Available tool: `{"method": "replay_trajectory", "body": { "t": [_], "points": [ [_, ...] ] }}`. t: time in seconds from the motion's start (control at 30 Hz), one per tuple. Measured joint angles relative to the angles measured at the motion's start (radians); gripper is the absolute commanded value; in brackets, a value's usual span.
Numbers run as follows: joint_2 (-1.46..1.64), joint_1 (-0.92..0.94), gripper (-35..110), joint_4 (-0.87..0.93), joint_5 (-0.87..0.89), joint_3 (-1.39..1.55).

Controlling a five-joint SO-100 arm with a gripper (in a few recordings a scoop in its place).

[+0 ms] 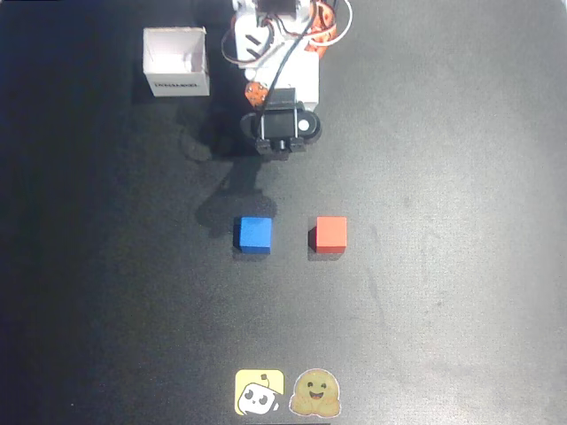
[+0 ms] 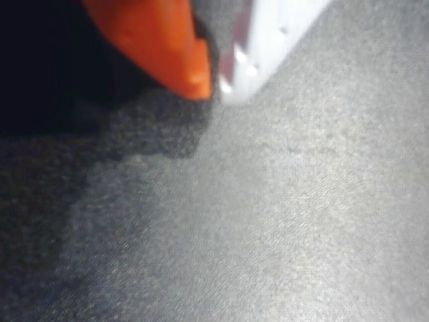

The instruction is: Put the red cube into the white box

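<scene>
Gripper (image 2: 214, 74) looks closed on nothing: in the wrist view the orange finger (image 2: 167, 47) and the white finger (image 2: 268, 33) meet at their tips at the top of the frame, with only dark cloth below them. Table (image 1: 461, 266) is a dark mat, the biggest thing in the overhead view. Arm (image 1: 283, 53) sits folded at top centre, with its black wrist block (image 1: 282, 128) low and tucked near its own base, well apart from both cubes. White box (image 1: 175, 62) stands upright and open at the upper left, just left of the arm base, with printed text on the wall facing down-frame. Red cube (image 1: 330, 235) lies flat on the mat right of centre; the blue cube (image 1: 254, 235) is level with it to the left, with a clear gap between them. Task looks unstarted, as I read it. Risks: the two cubes share a row, so a reach aimed slightly left could nudge or grab the blue one; fingers need to open before descent or they will push the red cube away; the box is thin-walled, so a low carry path could clip its rim and tip it. Two stickers (image 1: 288, 392) at the bottom centre are out of the way.
</scene>
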Motion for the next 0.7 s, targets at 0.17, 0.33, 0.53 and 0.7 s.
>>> {"method": "replay_trajectory", "body": {
  "t": [0.17, 0.33, 0.53, 0.7],
  "points": [
    [0.0, 0.0, 0, 0.0, -0.003, 0.0],
    [0.0, -0.002, 0, 0.0, -0.003, 0.0],
    [0.0, -0.005, 0, 0.008, -0.031, -0.005],
    [-0.014, -0.005, 0, 0.028, -0.04, -0.049]
  ]
}}
